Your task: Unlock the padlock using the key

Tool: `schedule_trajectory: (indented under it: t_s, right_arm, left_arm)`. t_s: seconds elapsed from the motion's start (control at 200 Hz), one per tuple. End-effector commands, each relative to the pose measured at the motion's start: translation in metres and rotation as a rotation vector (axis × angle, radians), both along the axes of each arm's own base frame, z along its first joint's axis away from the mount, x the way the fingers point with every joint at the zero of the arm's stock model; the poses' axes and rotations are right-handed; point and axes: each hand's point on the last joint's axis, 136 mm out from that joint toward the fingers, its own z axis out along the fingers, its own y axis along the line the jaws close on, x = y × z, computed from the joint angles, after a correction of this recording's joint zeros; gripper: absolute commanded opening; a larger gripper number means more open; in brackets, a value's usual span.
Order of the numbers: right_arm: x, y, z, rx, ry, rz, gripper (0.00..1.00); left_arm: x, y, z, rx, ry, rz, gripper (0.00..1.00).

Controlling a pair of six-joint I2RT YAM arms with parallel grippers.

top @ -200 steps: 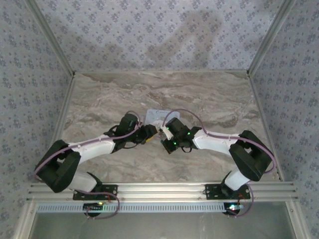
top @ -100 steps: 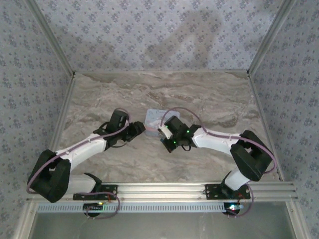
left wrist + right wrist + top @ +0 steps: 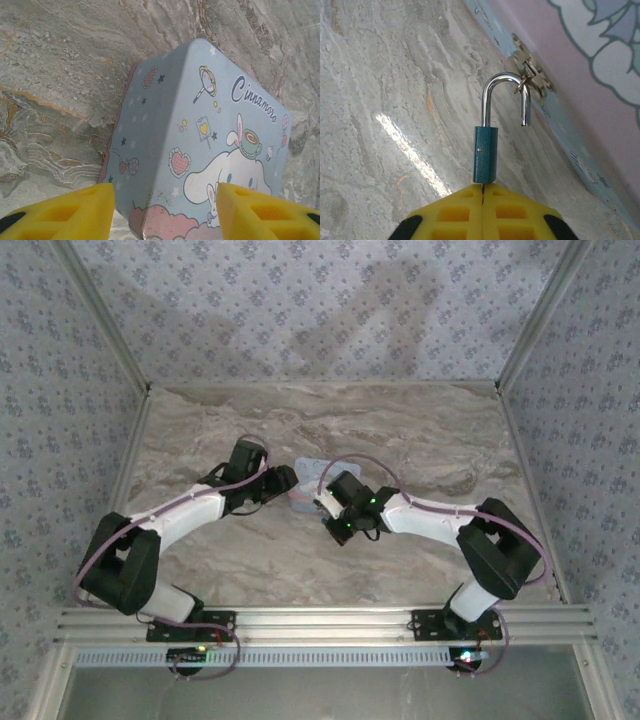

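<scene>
Padlock [image 3: 485, 155] sprung open, so unlocking looks done, with only unhooking possibly left. Marble table [image 3: 440, 440] as a second ago. Cartoon tin [image 3: 303, 490] at mid-frame. Left gripper [image 3: 165, 212] pulled away from its meeting with the right one and brought to the tin's left edge; yellow fingers [image 3: 75, 210] spread either side of the near corner, grasping nothing. Right gripper [image 3: 483, 192] clenched on the key in the padlock's teal body, bottom centre. Shackle [image 3: 492, 82] hooked in the hasp [image 3: 532, 75], upper right.
</scene>
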Motion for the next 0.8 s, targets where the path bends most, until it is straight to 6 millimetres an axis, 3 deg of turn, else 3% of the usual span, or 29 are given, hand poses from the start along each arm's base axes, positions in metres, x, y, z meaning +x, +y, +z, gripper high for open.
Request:
schedule_trajectory:
  t_s: [0.0,0.315,0.795]
  right_arm:
    - [0.002,0.001,0.003,-0.006,-0.003,-0.016,0.23]
    - [0.007,-0.007,0.019,0.000,-0.072,-0.075,0.38]
    - [0.019,0.002,-0.015,-0.082,-0.177,-0.176,0.45]
  left_arm:
    - [0.006,-0.002,0.006,0.006,-0.014,-0.020,0.56]
    - [0.009,-0.002,0.002,0.026,-0.012,-0.032,0.56]
    - [0.018,-0.006,0.003,0.021,-0.020,-0.038,0.57]
